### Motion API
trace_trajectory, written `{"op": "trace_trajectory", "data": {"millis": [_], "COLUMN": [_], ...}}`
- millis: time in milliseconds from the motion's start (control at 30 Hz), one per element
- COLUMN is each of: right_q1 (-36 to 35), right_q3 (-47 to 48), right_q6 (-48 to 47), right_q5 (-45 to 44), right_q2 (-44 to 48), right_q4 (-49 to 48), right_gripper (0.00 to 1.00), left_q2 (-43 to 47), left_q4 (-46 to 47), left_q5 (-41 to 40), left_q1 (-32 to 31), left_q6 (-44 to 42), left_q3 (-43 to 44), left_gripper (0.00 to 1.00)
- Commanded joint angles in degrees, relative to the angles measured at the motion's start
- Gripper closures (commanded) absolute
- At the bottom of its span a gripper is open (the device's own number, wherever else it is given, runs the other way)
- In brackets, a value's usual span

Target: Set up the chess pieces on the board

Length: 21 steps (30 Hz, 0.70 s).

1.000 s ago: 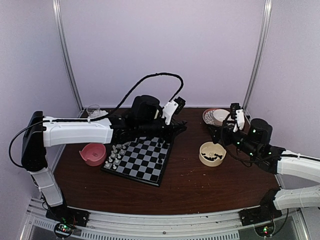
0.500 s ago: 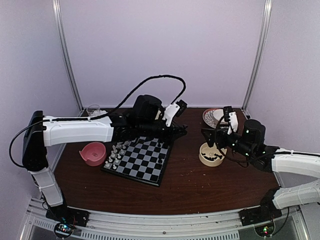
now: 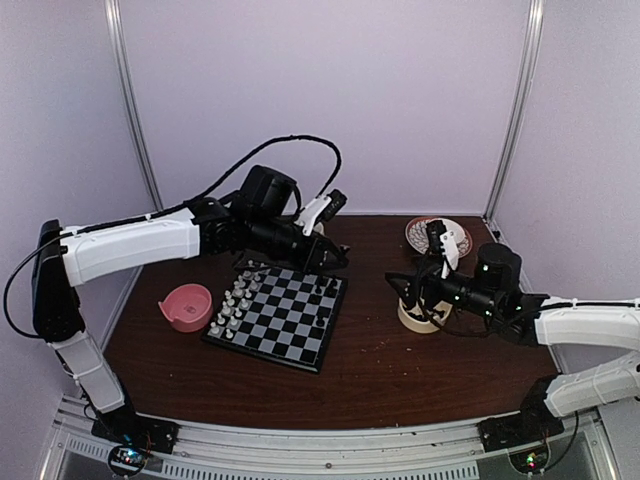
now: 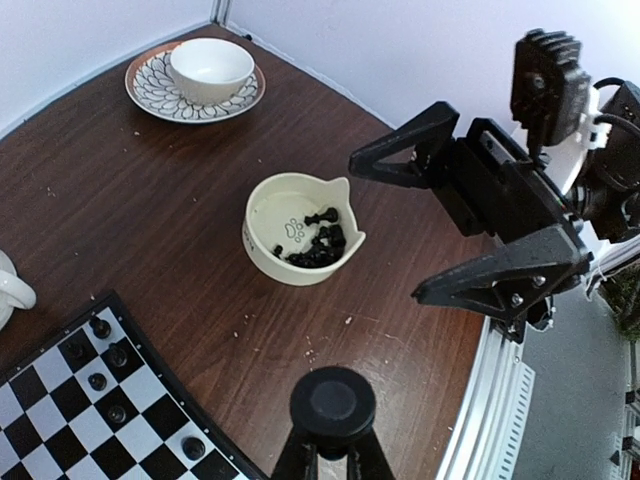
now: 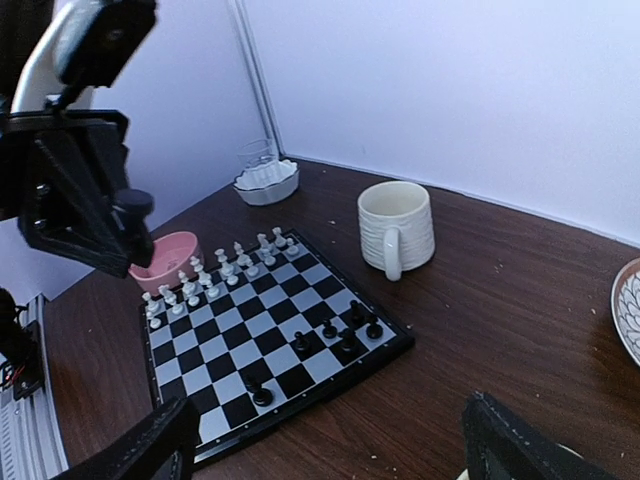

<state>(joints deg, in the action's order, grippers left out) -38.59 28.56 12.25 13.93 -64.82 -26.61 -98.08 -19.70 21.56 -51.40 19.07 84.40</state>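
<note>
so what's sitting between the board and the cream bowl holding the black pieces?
Nothing: just bare table with a few pale specks between the board and the cream bowl. The left wrist view shows it best.

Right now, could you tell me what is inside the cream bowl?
Black chess pieces lie in the cream bowl beside a paw print; the bottom under them is hidden.

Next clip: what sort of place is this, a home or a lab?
Probably a lab test booth, not a home: plain pale walls framed by metal posts, and a left arm and right arm bolted to a metal rail at the table's near edge.
</note>
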Motion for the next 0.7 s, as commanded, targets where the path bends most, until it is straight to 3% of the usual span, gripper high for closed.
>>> {"op": "trace_trajectory", "data": {"millis": [0, 200, 333, 433, 500, 600, 667], "right_q1": [-3.9, -9.4, -11.3, -11.7, -12.9, -15.6, -17.3], "right_q3": [0.4, 1.7, -1.7, -1.4, 1.8, 8.9, 11.7], "right_q6": [-6.9, -11.0, -21.8, -28.7, -35.3, -47.2, -54.0], "right_q5": [2.9, -0.4, 0.9, 3.7, 3.6, 0.7, -2.1], "right_q2": [3.6, 2.0, -1.2, -2.4, -2.6, -3.8, -5.3], "right_q4": [-1.6, -2.0, -11.4, -12.5, -6.9, 9.1, 13.0], "right_gripper": [0.06, 0.03, 0.01, 0.00, 0.01, 0.04, 0.06], "left_q2": [-0.2, -0.2, 2.3, 3.9, 3.8, 2.9, 2.4], "left_q4": [-8.9, -20.9, -23.6, -22.7, -23.1, -21.6, -19.5], "left_q5": [6.8, 7.0, 5.5, 5.4, 5.6, 2.4, 3.1], "left_q1": [1.1, 1.1, 1.1, 1.1, 1.1, 0.6, 0.4], "left_q6": [1.6, -2.7, -5.6, -8.3, -11.3, -11.6, -11.2], "left_q3": [3.6, 5.9, 1.8, -1.5, -2.0, -3.1, -4.6], "left_gripper": [1.00, 1.00, 1.00, 1.00, 1.00, 1.00, 1.00]}}
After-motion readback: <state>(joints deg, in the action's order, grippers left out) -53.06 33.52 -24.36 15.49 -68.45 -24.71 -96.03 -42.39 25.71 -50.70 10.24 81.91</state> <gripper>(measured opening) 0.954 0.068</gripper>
